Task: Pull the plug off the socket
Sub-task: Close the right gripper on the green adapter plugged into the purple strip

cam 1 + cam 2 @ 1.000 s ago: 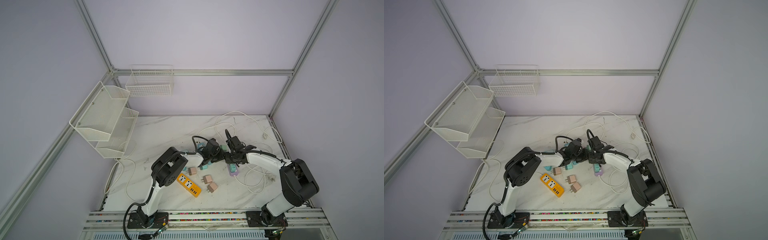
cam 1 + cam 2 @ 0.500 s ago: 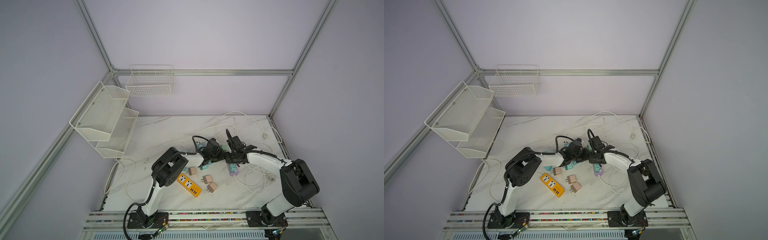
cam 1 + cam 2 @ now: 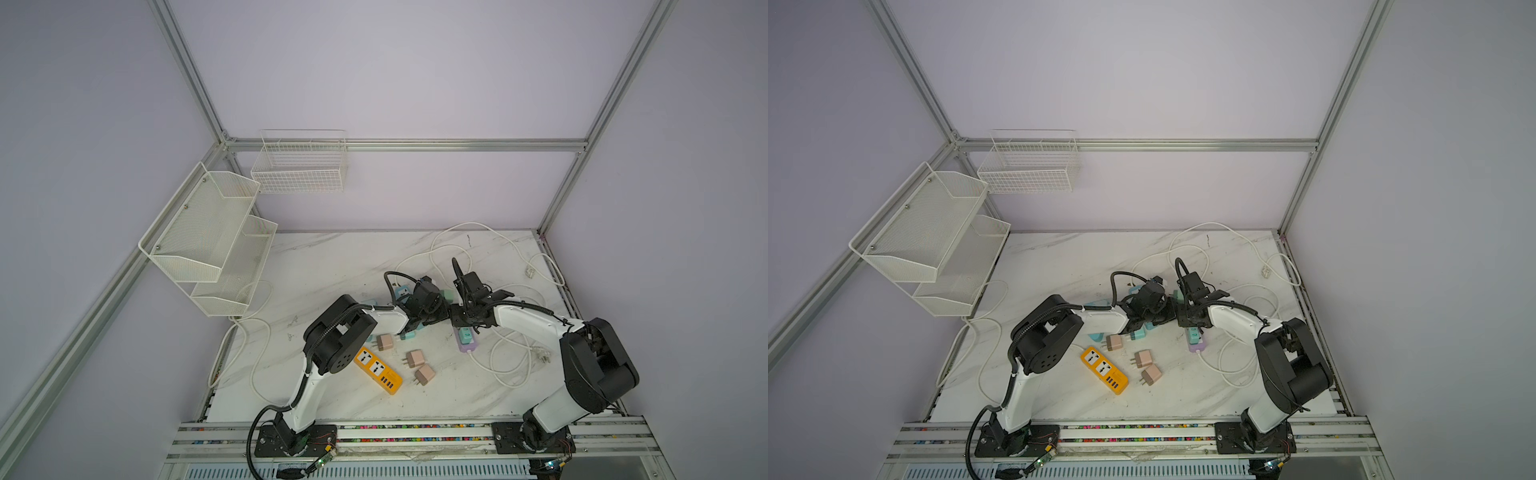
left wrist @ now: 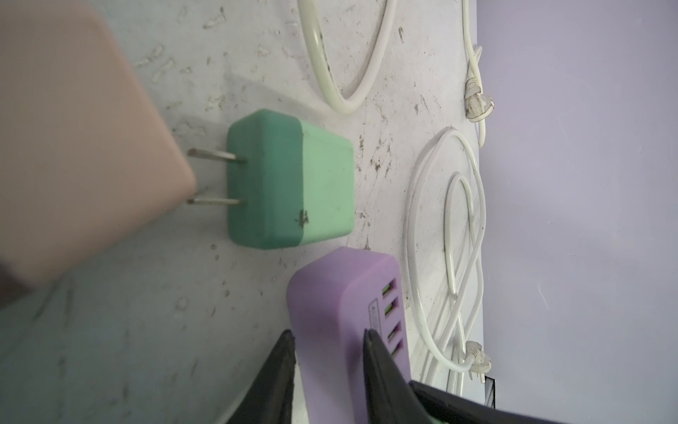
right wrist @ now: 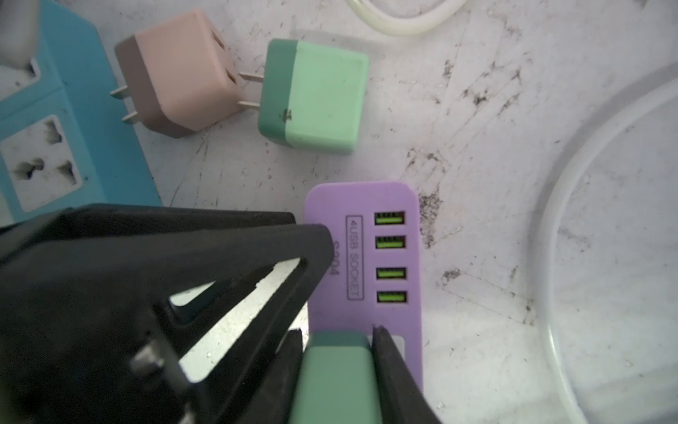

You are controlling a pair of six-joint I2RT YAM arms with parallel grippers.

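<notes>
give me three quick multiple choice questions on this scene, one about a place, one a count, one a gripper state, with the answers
1. The orange power strip lies on the table nearest: A the left arm B the right arm C the far edge
2. USB ports on the purple socket strip: A two B four C six
3. The right gripper is: A open B shut on nothing C shut on the green plug

A, it lies beside that arm in a top view; B, four green ports show in the right wrist view; C, its fingers clamp both sides of the plug.
</notes>
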